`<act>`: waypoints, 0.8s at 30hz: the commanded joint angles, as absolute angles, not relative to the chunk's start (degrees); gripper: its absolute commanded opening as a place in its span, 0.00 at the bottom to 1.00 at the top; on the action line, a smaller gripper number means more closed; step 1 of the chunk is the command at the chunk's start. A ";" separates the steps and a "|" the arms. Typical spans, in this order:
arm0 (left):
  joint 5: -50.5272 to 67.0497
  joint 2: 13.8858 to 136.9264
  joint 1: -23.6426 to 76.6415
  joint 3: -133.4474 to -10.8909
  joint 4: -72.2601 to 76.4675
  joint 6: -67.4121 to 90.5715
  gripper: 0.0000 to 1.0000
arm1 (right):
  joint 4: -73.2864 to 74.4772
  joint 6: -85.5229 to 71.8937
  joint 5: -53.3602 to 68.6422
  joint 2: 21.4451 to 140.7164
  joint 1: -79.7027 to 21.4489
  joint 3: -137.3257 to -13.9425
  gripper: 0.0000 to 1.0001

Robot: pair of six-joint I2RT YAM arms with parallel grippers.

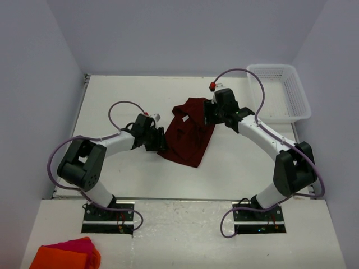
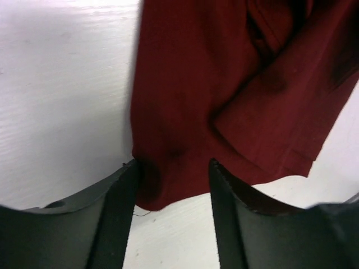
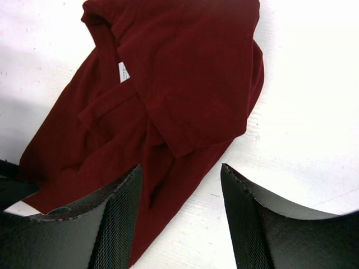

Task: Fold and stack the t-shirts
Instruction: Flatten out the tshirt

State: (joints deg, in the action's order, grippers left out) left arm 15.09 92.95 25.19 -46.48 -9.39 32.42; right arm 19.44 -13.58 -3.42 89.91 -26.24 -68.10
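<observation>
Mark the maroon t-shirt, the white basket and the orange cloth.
maroon t-shirt (image 1: 188, 137): top external view, middle of the fabric.
white basket (image 1: 299, 95): top external view, right wall.
orange cloth (image 1: 49, 261): top external view, centre.

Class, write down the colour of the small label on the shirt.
White. The label on the maroon t-shirt shows best in the right wrist view.

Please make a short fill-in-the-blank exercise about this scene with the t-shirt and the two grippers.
1. The basket stands at the far ____ corner of the table.
2. The left gripper and the right gripper are both ____.
3. The t-shirt lies ____ the two grippers.
Missing words: right; open; between.
</observation>
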 commanded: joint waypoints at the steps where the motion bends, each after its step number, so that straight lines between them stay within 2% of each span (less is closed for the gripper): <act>1: 14.94 96.77 26.54 -46.32 -10.11 32.78 0.51 | 17.40 -14.59 -2.64 87.80 -26.02 -67.68 0.58; 6: 14.77 94.75 26.90 -45.79 -11.77 32.87 0.00 | 17.49 -14.76 -2.37 89.03 -25.75 -67.94 0.58; 10: 12.49 88.70 26.89 -45.09 -15.37 32.69 0.00 | 17.84 -15.12 -0.35 92.19 -25.66 -69.25 0.55; 15: 9.93 79.28 26.89 -47.98 -21.95 31.91 0.00 | 22.58 -14.59 3.95 100.01 -25.75 -74.26 0.59; 20: 10.81 78.05 26.89 -49.31 -23.20 31.46 0.00 | 23.20 -15.29 5.18 103.97 -25.75 -76.64 0.50; 24: 11.51 78.92 26.89 -48.69 -21.98 31.29 0.00 | 21.27 -17.05 5.80 102.31 -26.72 -74.27 0.48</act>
State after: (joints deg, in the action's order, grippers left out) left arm 11.09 78.59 26.68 -48.01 -20.75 32.82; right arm 22.74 -15.22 4.14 104.84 -26.04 -73.60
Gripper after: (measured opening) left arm 0.010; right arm 0.486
